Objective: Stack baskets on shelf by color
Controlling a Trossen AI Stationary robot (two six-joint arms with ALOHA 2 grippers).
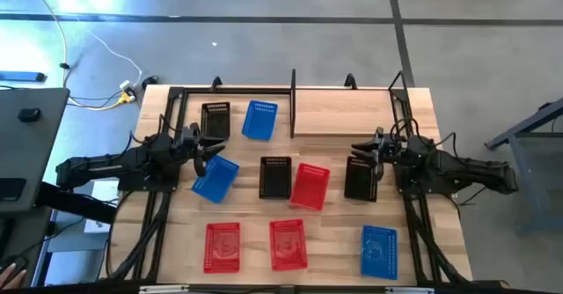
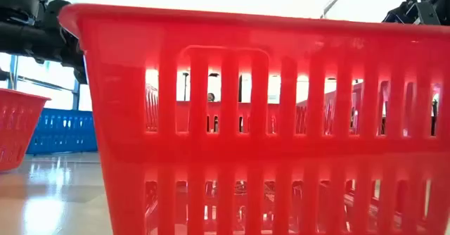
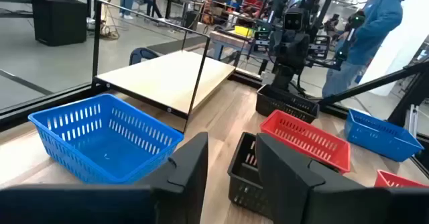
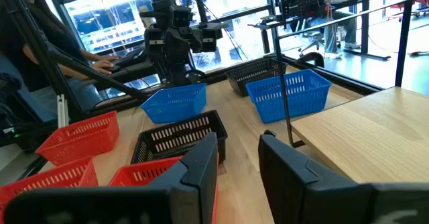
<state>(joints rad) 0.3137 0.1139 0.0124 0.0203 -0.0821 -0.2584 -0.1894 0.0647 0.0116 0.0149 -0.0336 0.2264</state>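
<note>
A red basket (image 2: 267, 122) fills our low view, at 6 o'clock on the table (image 1: 334, 122). We see the left gripper (image 1: 204, 150) at 9 o'clock over a blue basket (image 1: 215, 179) and the right gripper (image 1: 368, 151) at 3 o'clock over a black basket (image 1: 361, 179), both narrowly parted, empty. The shelf (image 1: 293, 100) sits at 12 o'clock.

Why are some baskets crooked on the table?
The blue basket by the left gripper, the blue one by the shelf and the red basket in the middle lie turned askew, while the others sit fairly straight. Nothing looks spilled or broken.
</note>
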